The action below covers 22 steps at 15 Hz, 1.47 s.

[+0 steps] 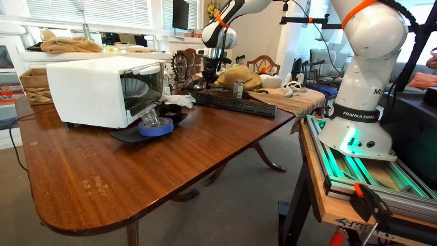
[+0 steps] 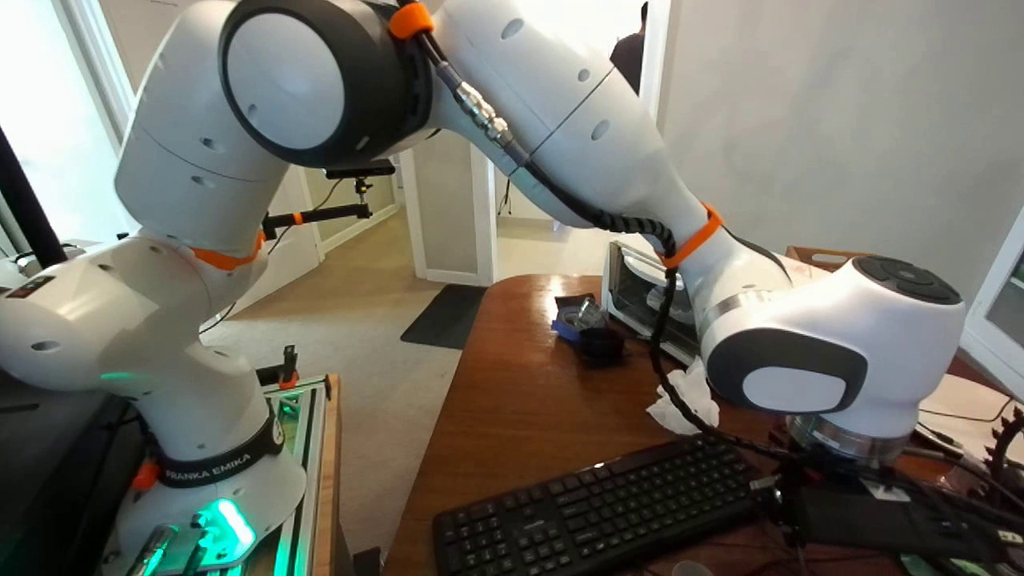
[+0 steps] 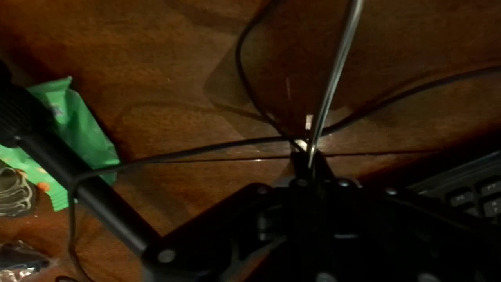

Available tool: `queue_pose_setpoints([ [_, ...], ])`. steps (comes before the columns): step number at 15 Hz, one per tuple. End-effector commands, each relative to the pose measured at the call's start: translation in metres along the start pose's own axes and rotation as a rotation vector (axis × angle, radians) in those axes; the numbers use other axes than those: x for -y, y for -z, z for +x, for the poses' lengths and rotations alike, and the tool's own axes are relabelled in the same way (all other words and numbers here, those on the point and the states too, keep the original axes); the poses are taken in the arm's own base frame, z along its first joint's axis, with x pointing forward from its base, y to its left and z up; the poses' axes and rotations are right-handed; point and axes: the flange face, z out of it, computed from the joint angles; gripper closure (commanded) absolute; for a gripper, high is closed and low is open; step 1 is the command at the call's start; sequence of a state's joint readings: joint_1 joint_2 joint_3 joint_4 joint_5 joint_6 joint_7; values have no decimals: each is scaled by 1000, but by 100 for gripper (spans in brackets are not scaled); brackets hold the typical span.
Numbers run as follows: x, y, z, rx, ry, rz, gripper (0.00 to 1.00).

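My gripper (image 3: 311,166) has its black fingers closed together on the end of a thin shiny metal rod (image 3: 337,74) in the wrist view. The rod runs up out of that frame; its full shape is hidden. A thin black cable (image 3: 219,146) crosses the table beside the fingertips; whether they touch cannot be told. A green packet (image 3: 84,129) lies to the left under a black tube (image 3: 111,213). The black keyboard (image 3: 473,196) is at the right, and also shows in both exterior views (image 1: 235,103) (image 2: 600,508). The gripper (image 1: 208,83) is low over the table behind the keyboard.
A white toaster oven (image 1: 85,92) stands on the wooden table (image 1: 129,174). Before it are blue tape (image 1: 156,129), a clear cup (image 1: 149,118) and a black bowl (image 1: 170,111). White tissue (image 1: 181,101), a small jar (image 1: 238,89) and a straw hat (image 1: 239,77) are near the keyboard.
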<state>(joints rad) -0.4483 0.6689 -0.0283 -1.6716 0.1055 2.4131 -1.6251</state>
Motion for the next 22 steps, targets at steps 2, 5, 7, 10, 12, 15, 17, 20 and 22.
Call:
queue_pose_setpoints([
  [2, 20, -11, -2, -25, 28, 35, 99],
  [5, 25, -10, -15, -17, -8, 29, 99],
  [7, 30, -8, -27, -14, -35, 31, 99],
  [10, 38, -10, -43, -13, -78, 36, 99],
  [12, 41, -12, -51, -12, -105, 44, 99],
  [15, 40, -4, -55, -27, -169, 54, 62],
  [17, 38, 15, -54, -47, -250, 38, 47],
  [20, 34, 54, -44, -84, -348, -13, 24],
  [22, 31, 78, -29, -111, -353, -14, 9],
])
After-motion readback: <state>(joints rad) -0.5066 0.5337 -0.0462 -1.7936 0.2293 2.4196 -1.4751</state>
